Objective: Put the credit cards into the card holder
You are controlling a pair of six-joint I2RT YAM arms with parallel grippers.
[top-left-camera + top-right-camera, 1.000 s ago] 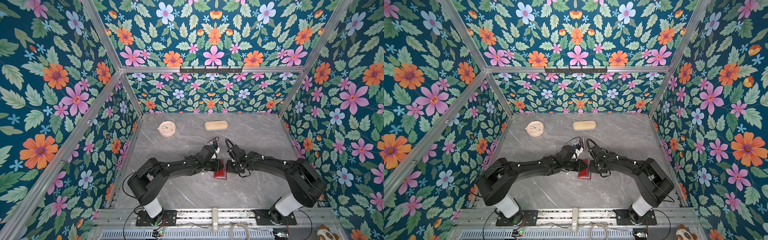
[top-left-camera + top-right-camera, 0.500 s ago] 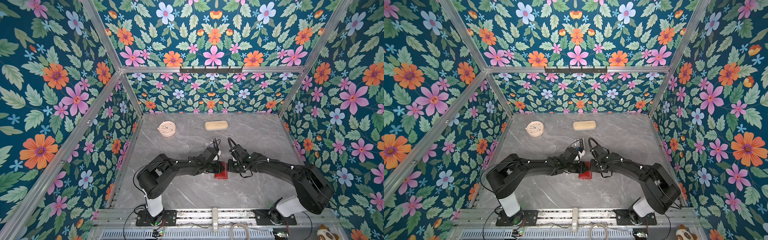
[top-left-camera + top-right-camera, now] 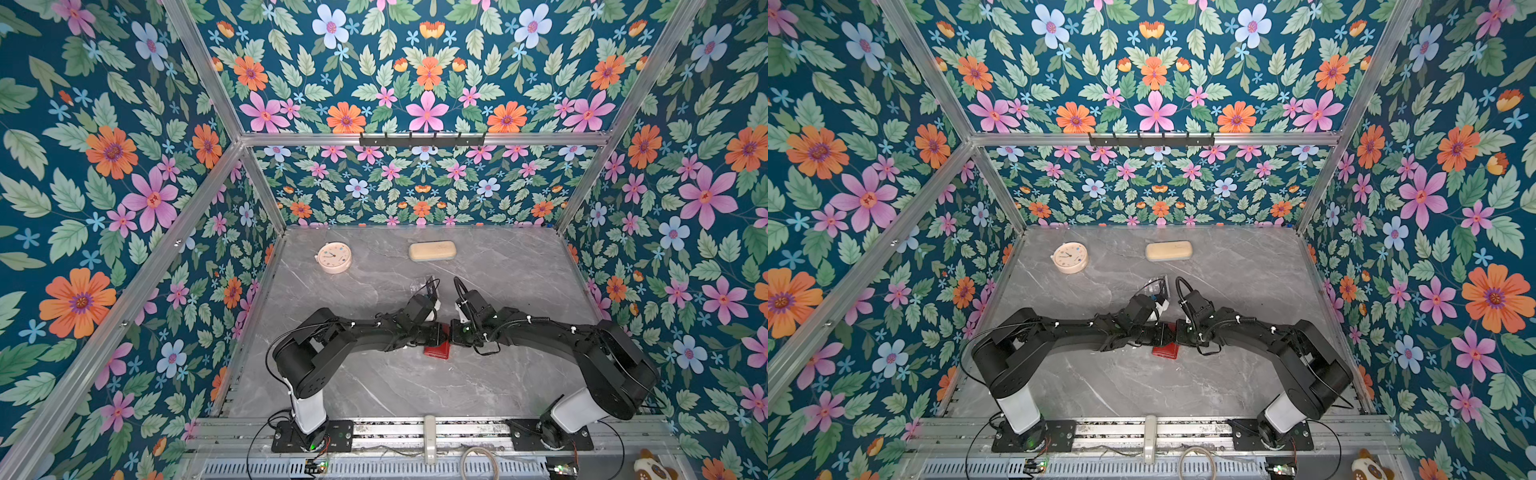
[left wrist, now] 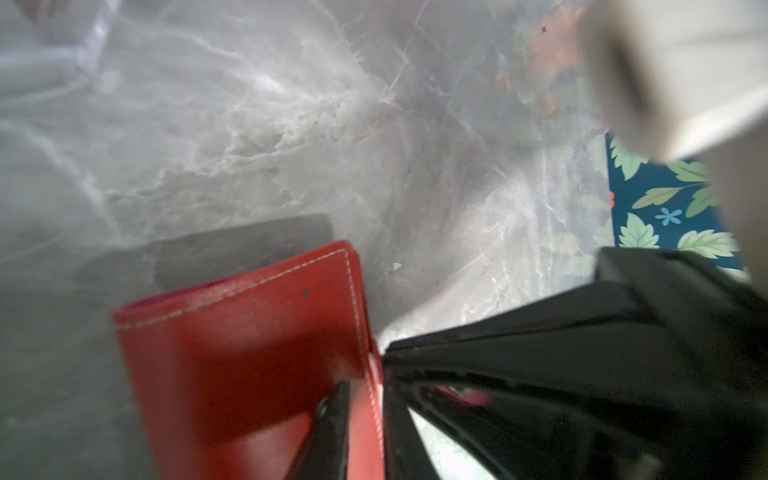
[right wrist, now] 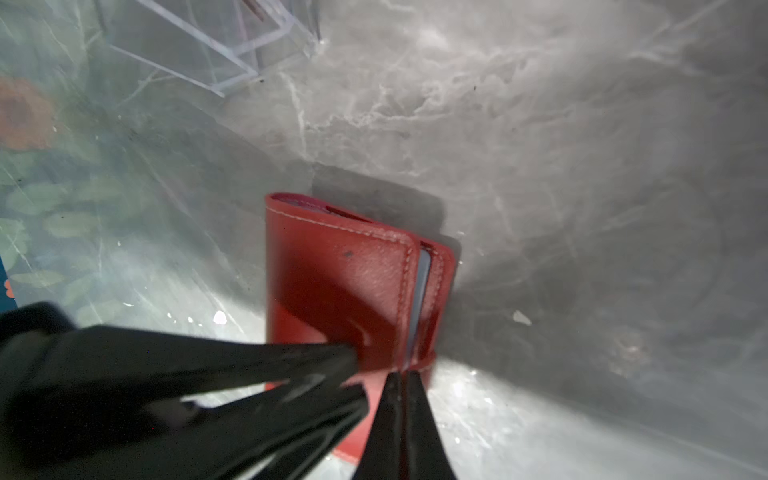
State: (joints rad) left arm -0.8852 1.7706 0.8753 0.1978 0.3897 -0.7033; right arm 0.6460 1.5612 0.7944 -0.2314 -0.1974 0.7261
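Card holder sits mid-worktop, nearer the front rail than the back wall, and right between the two arms' tips in both top views. It's red with white stitching. It doesn't look flat: the right wrist view shows its shadow on the marble behind it, offset from it. Can't tell whether it's lifted or only tilted. The covers are slightly apart, with a pale leaf visible in the gap; can't tell if that's a sleeve or a card.

Left hand: jaws nearly closed with a narrow gap, and the two fingers are in front of the red cover, not pinching it. The right wrist view agrees: both fingers are in front of the cover's outer face.

Right hand: jaws pressed fully together, tips touching the holder's edge where the two covers meet. Can't tell if anything thin is caught between them. The tips of both hands almost touch each other at the holder.

Behind it, toward the back wall: clear acrylic stand, near the holder but not touching it. Its contents can't be made out from these views.

Near the back wall: beige oblong case and round pink clock, both flat on the worktop and well apart from the holder. The clock is left of the case, and the two aren't touching.
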